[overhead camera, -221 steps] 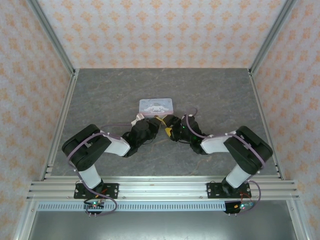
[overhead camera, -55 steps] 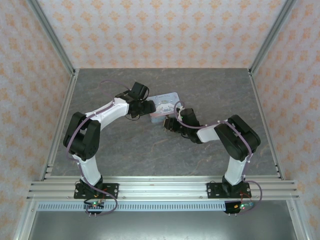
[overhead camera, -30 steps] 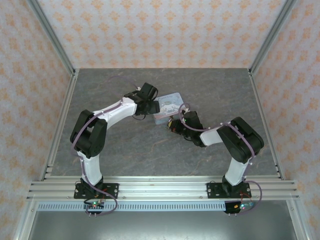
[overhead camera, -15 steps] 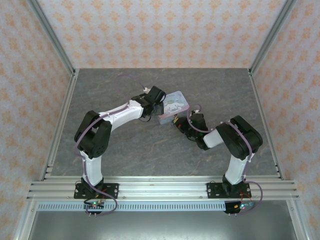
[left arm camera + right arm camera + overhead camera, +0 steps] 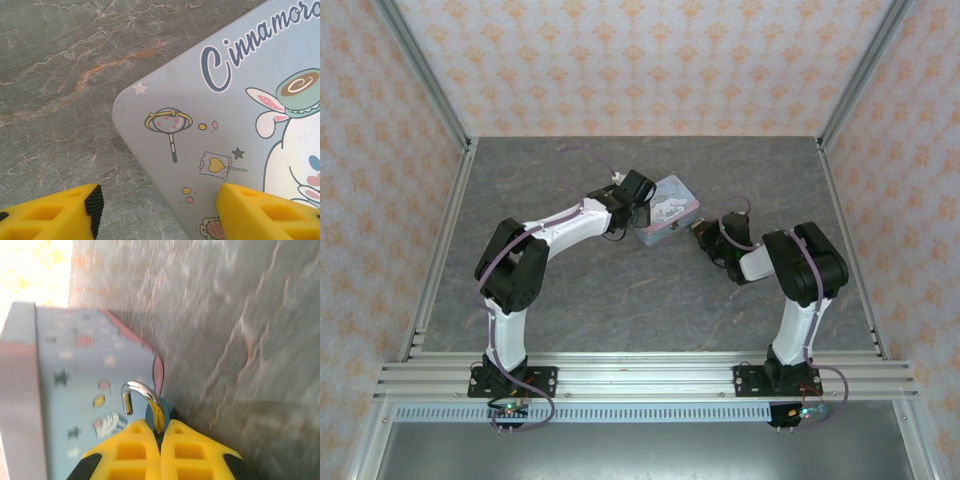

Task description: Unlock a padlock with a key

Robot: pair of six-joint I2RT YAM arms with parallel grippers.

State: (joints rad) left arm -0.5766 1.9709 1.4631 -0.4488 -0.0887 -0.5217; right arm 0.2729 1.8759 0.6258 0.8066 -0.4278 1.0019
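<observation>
Grey marbled table (image 5: 570, 290), orange-patterned walls (image 5: 650, 60). The right gripper (image 5: 161, 424) is pinched tight on the padlock (image 5: 156, 412), whose silver shackle pokes past the fingertips beside the tin (image 5: 200, 115). The left gripper (image 5: 157, 210) gapes over the tin's corner, gripping nothing. The lid reads "Cinnamoro", cut off.

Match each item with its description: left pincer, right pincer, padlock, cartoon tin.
Items:
1. left pincer
2. right pincer
3. padlock
4. cartoon tin

Descriptions:
A. pale blue lid with drawings
B. shut on the padlock
C. open, straddling the tin's corner
D. small, with a curved silver shackle

Pairs: 1-C, 2-B, 3-D, 4-A
</observation>
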